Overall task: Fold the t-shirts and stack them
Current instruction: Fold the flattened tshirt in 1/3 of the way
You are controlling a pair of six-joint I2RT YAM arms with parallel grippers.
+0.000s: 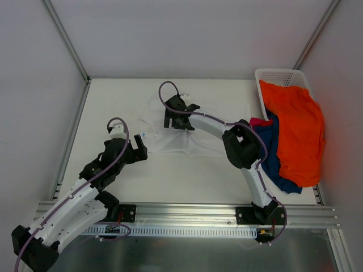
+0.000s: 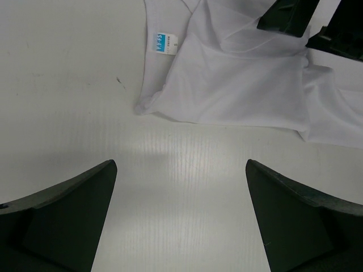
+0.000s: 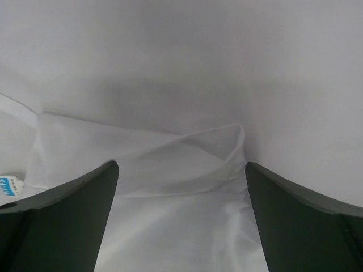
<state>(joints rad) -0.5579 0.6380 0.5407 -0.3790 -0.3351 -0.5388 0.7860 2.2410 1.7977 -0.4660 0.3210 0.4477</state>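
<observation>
Since the white t-shirt (image 1: 187, 137) lies spread on the table (image 1: 170, 178) toward its middle and back, just ahead of both arms, each can reach an edge without crossing the other. Its blue size label (image 2: 161, 45) sits at the neck opening, and that opening is at the cloth's left end. I judge, then, that the collar points to the robot's left and the long axis runs left to right across the table, with the hem toward the basket side. One layer is already turned over, its raised fold showing in the right wrist view, so the garment looks part folded. The right gripper (image 1: 180, 120) hangs over the middle of the shirt at that fold, jaws wide apart and clasping nothing; the cloth lies loose between them. The left gripper (image 1: 138, 149) hovers over bare table just short of the collar corner, jaws likewise spread and empty, probably set for a pinch there. Well to the right, the orange t-shirt (image 1: 295, 127), navy t-shirt (image 1: 272, 156) and magenta t-shirt (image 1: 260, 121) spill from the white basket (image 1: 278, 72), unfolded.
</observation>
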